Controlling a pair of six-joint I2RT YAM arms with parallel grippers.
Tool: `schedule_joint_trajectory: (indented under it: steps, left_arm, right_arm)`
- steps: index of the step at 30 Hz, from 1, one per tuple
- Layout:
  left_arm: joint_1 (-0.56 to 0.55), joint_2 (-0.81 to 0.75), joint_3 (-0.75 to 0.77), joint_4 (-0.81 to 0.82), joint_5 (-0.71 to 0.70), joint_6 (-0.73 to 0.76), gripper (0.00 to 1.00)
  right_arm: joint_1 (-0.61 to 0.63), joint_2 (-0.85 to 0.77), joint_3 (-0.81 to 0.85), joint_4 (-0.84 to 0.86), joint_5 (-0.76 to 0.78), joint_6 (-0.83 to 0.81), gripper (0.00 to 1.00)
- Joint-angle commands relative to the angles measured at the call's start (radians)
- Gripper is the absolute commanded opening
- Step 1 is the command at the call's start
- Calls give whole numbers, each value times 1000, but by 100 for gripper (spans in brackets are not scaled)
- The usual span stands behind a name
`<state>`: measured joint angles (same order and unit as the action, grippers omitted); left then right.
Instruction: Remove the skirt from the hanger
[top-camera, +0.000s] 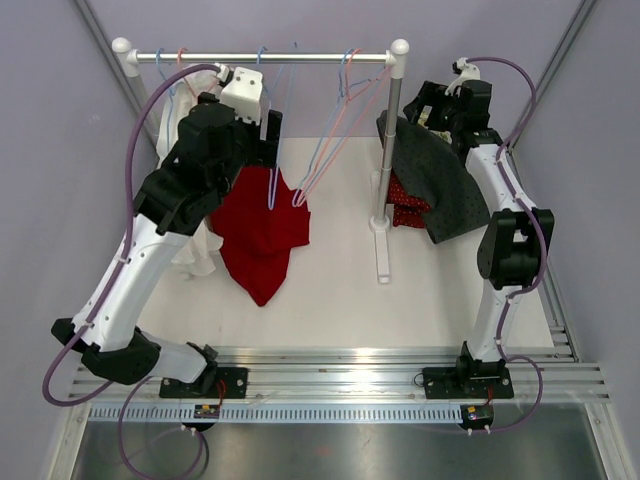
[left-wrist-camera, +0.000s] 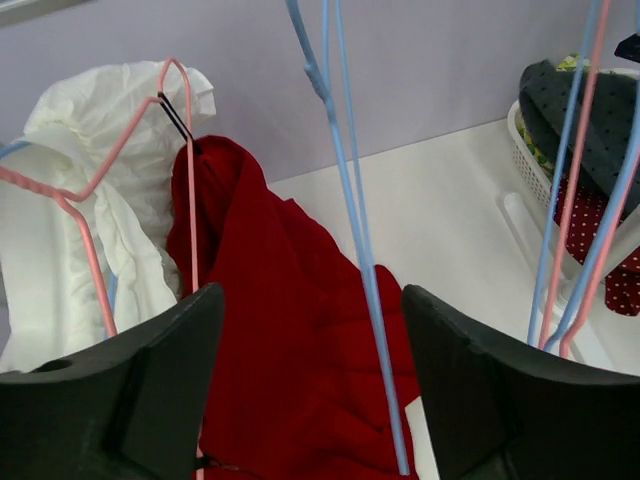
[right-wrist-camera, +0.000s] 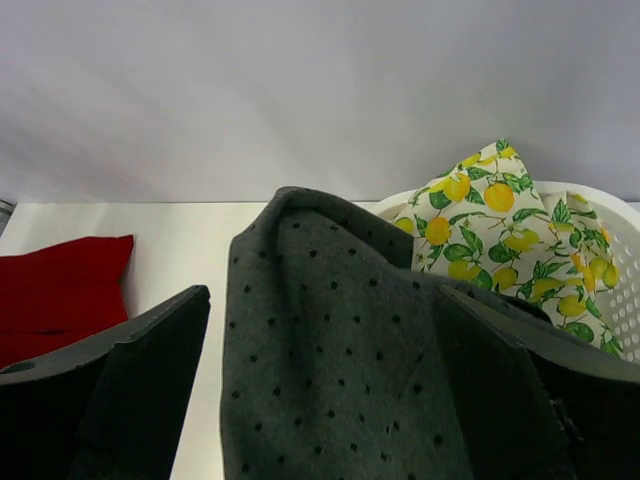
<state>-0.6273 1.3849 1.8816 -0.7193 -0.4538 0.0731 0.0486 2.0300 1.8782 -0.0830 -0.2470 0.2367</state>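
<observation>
The red skirt (top-camera: 262, 225) hangs from a pink hanger (left-wrist-camera: 190, 200), held at its top corner by a black strap loop; its lower part lies bunched on the table. In the left wrist view the skirt (left-wrist-camera: 290, 340) fills the space below my left gripper (left-wrist-camera: 312, 300). My left gripper (top-camera: 268, 130) is open just above the skirt, under the rail, with a blue hanger wire (left-wrist-camera: 350, 200) passing between its jaws. My right gripper (top-camera: 425, 108) is open and empty over a grey dotted garment (right-wrist-camera: 340, 350).
A rail (top-camera: 260, 57) on a post (top-camera: 385, 170) carries several pink and blue hangers. A white garment (left-wrist-camera: 80, 200) hangs left of the skirt. A white basket (right-wrist-camera: 600, 200) at right holds the grey garment (top-camera: 445, 190), a lemon-print cloth (right-wrist-camera: 490, 220) and a red dotted cloth (top-camera: 405, 200).
</observation>
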Motion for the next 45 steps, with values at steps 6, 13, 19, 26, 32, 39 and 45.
schedule_joint_trajectory:
  steps: [6,13,19,26,32,39,45]
  left_arm:
    - [-3,-102,139,-91,-75,-55,93]
    - [83,-164,43,-163,-166,-146,99]
    - [170,-98,62,-192,-60,-168,97]
    - [242,0,88,-149,-32,-182,92]
    - [297,29,77,-149,3,-208,90]
    - [321,6,-24,-88,108,-228,75]
    - [330,29,-1,-89,150,-249,27]
  right_arm:
    - [7,-253,-27,-85,95,-48,100]
    - [23,-679,-353,-80,135,16,99]
    - [108,-950,-582,-83,74,90,99]
    - [192,-1102,-752,-173,28,133,100]
    - [197,-1211,-800,-271,38,98,99]
    - [197,-1243,-806,-305,23,95,99]
    - [197,-1257,-817,-316,26,95,99]
